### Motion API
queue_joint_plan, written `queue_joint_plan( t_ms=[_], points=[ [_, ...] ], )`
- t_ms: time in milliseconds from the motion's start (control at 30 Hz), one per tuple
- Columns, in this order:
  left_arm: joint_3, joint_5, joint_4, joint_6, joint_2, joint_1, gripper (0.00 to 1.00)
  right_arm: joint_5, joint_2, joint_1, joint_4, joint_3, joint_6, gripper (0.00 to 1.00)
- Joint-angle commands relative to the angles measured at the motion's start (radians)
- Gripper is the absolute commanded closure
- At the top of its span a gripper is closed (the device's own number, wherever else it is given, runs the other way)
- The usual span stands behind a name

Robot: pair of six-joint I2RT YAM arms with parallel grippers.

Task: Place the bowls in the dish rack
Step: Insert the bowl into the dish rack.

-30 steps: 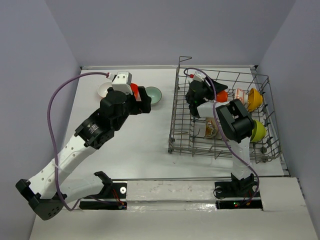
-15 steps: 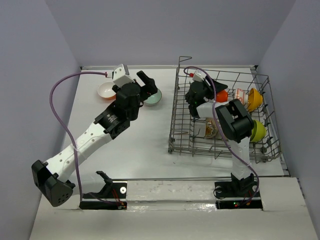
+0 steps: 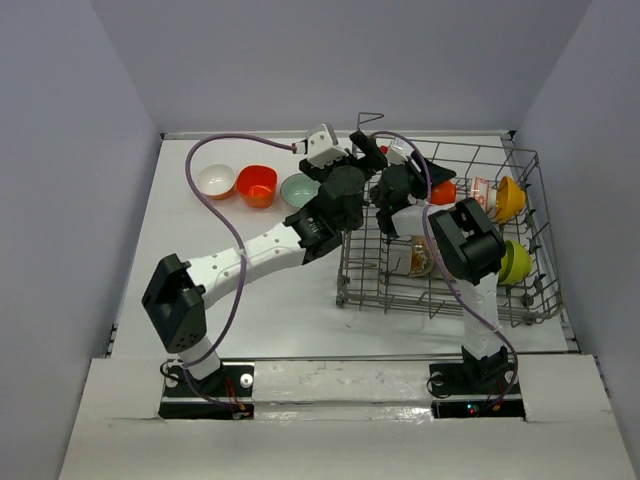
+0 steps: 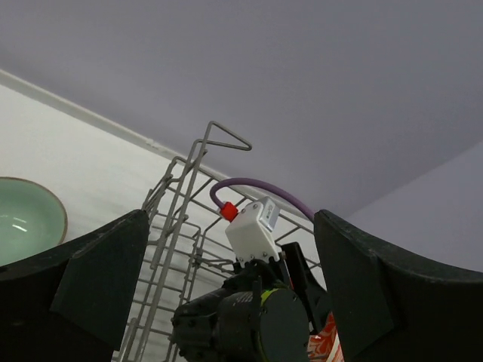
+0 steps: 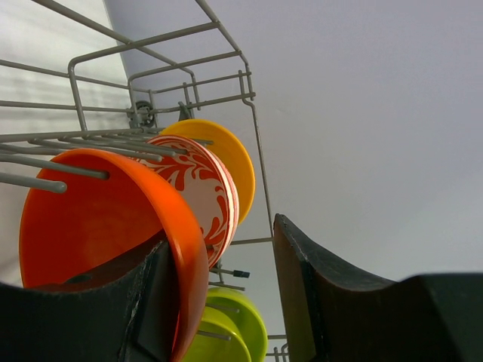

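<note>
While the lime bowl (image 3: 517, 262) stands lower right in the dish rack (image 3: 440, 300), the right gripper (image 5: 223, 234) sits, jaws apart, astride the orange bowl (image 5: 90, 226) rim beside the patterned bowl (image 5: 204, 188); upper centre, the left gripper (image 4: 230, 222) gapes empty; three more bowls (image 3: 257, 184) lie upper left.

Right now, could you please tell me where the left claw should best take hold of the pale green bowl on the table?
Probably the rim of the pale green bowl, from straight above, one finger inside and one outside. It stands upright, mouth up, and its round glossy wall offers no flat sides. The red-orange bowl sits close on its left, so take the far rim.
</note>
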Motion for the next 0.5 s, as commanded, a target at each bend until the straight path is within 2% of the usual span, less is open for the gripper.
queue_joint_plan(
  t_ms=[0,233,467],
  points=[
    [0.068,-0.105,0.264,0.184,0.048,-0.026,0.01,0.171,-0.044,0.013,0.185,0.050,-0.064,0.48],
    [0.065,-0.061,0.570,0.421,0.159,-0.090,0.01,0.176,-0.045,0.013,0.189,0.059,-0.078,0.48],
    [0.195,-0.012,0.541,0.493,0.248,-0.152,0.01,0.182,-0.053,0.013,0.220,0.066,-0.112,0.48]
  ],
)
